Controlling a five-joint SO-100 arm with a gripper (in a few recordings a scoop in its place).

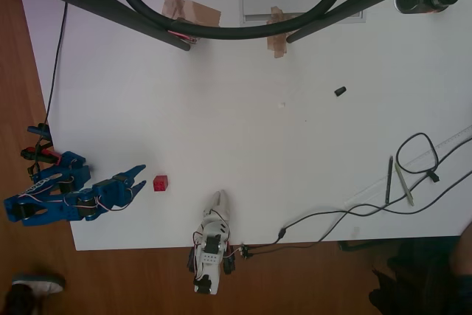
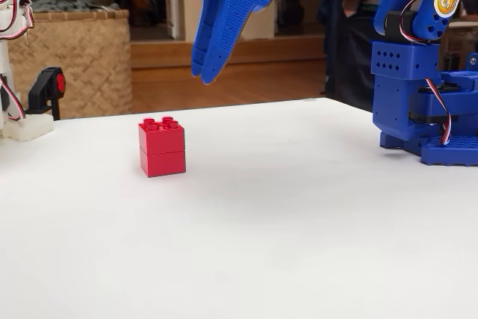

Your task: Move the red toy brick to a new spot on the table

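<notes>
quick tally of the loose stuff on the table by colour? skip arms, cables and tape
Red: 1, the red toy brick, standing free on the table beside the blue arm's pincer
Black: 3, a small black piece, a dark pen and a larger dark device
Pale: 2, a light pen and a clear ruler
Total: 6

In the fixed view the blue arm (image 2: 418, 57) runs off the top edge above the jaws, whose gap cannot be judged. Overhead, the small black piece (image 1: 340, 91), well away from the jaws, is too tiny to identify.
</notes>
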